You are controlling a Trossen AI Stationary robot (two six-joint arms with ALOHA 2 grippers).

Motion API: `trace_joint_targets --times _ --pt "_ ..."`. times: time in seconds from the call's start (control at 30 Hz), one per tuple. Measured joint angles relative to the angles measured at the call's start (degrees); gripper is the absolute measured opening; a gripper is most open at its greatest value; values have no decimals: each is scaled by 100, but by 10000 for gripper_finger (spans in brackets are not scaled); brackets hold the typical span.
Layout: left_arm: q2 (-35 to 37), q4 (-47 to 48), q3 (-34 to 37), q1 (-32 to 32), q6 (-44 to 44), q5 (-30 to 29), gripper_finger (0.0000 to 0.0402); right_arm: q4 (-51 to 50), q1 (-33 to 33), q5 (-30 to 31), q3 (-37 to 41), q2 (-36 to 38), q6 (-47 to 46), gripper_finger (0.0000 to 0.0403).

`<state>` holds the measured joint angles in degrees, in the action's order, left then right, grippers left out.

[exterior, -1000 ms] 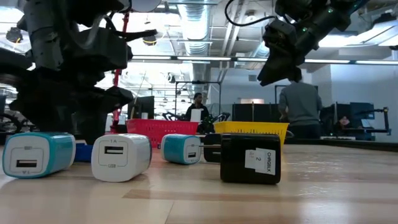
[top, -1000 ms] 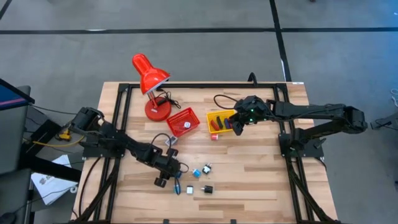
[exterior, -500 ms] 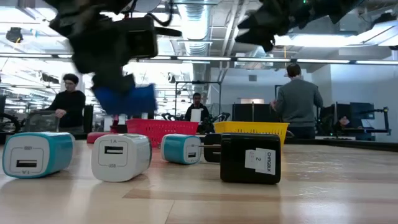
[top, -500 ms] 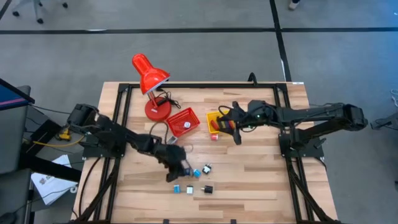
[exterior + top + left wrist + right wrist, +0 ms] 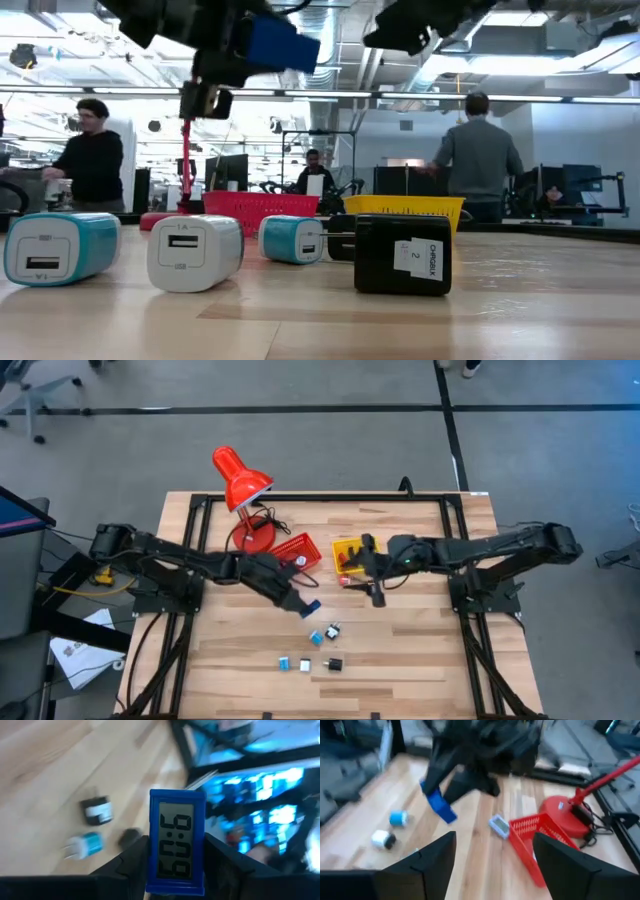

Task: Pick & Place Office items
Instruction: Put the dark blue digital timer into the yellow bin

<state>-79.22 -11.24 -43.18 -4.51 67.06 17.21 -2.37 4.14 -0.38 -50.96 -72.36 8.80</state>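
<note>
Wooden tabletop (image 5: 400, 650) carries five small chargers near its front edge: cyan charger (image 5: 62, 248), white charger (image 5: 195, 252), another cyan one (image 5: 291, 240) and two black chargers (image 5: 402, 253). Behind them, the left gripper (image 5: 300, 603) is clamped on a blue digital clock (image 5: 176, 841), raised just in front of the red basket (image 5: 294, 556). Right gripper (image 5: 372, 572), fingers apart and empty, hangs beside the yellow basket (image 5: 347, 547).

A pale wooden tabletop (image 5: 400, 650) with visible plank grain and a soft sheen. On it sit smooth plastic chargers — a glossy white one (image 5: 194, 253), two cyan ones (image 5: 60, 248), a matt black one (image 5: 403, 253) with a paper label, and another black one. The baskets — red (image 5: 262, 204) and yellow (image 5: 404, 206) — look like fine mesh. A glossy blue plastic clock (image 5: 176, 842) has a grey display. The lamp (image 5: 241, 479) is shiny red.
</note>
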Motion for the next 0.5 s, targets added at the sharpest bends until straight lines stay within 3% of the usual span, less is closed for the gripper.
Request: trace_joint_targets --times 0.27,0.5 --pt "0 -97 -2 169 688 11 149 -2155 304 41 -1925 -1315 1078 225" --pt "0 -359 -3 290 860 7 149 -2715 399 43 -2901 -2148 1681 202"
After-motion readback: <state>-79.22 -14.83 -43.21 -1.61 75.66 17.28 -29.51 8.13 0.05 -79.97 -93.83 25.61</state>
